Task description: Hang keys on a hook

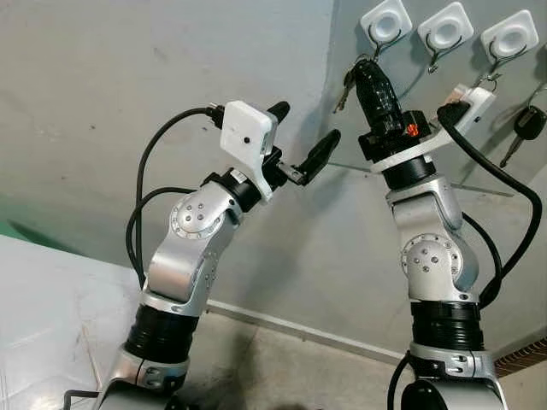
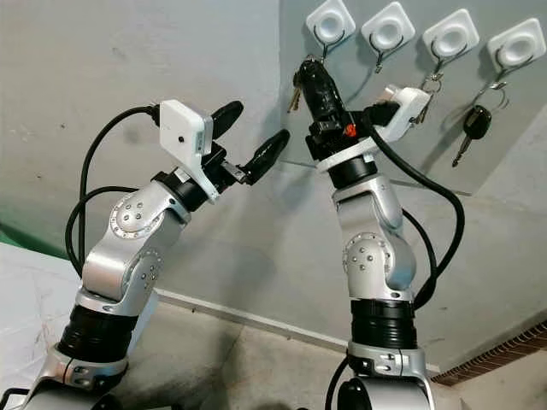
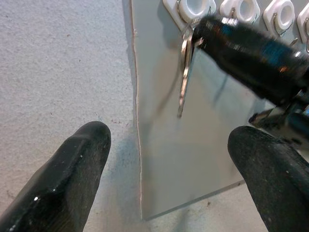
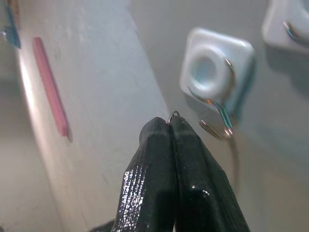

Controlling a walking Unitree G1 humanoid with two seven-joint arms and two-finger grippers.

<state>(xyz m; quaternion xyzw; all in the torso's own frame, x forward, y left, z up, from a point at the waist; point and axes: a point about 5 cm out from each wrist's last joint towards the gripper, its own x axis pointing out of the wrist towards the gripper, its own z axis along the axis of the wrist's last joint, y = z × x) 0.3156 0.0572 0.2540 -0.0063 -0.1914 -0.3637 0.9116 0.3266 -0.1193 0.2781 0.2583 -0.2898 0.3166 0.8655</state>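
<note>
Reaching right end effector (image 2: 309,70), keys (image 2: 295,92) pinched

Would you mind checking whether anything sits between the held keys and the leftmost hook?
Nothing visible does. The right claw, shut on the keys, is just beside the leftmost hook, open air between them.

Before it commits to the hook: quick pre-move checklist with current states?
1. Right gripper shut on the key ring: ok.
2. Keys hanging free below the fingers: ok.
3. Leftmost hook empty: ok.
4. Ring already over that hook: not ok, it sits beside it.
5. Left gripper open, away from the hooks: ok.
6. Car key on the far hook, away from the target: ok.
</note>
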